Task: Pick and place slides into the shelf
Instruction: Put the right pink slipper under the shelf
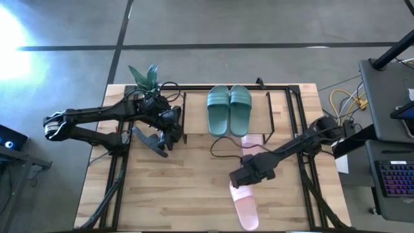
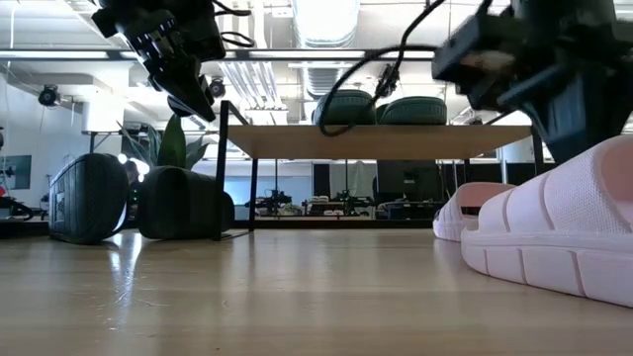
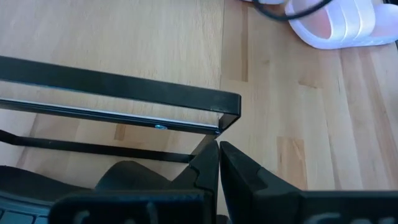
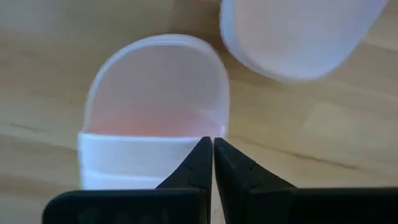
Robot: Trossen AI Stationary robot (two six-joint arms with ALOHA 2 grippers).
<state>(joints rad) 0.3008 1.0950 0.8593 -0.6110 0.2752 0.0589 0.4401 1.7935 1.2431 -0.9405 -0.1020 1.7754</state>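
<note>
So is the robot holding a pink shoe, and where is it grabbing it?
The right tool is shut at the strap of the nearer pink slide; whether it really pinches the strap can't be told. The left tool is shut and holds nothing.

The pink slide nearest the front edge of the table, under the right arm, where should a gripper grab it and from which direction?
Probably by the wide strap, from above. The front pink slide lies flat, sole down, so the strap arches up as its one raised, thin band. The shut right gripper is right at that strap; whether it grips is unclear.
</note>
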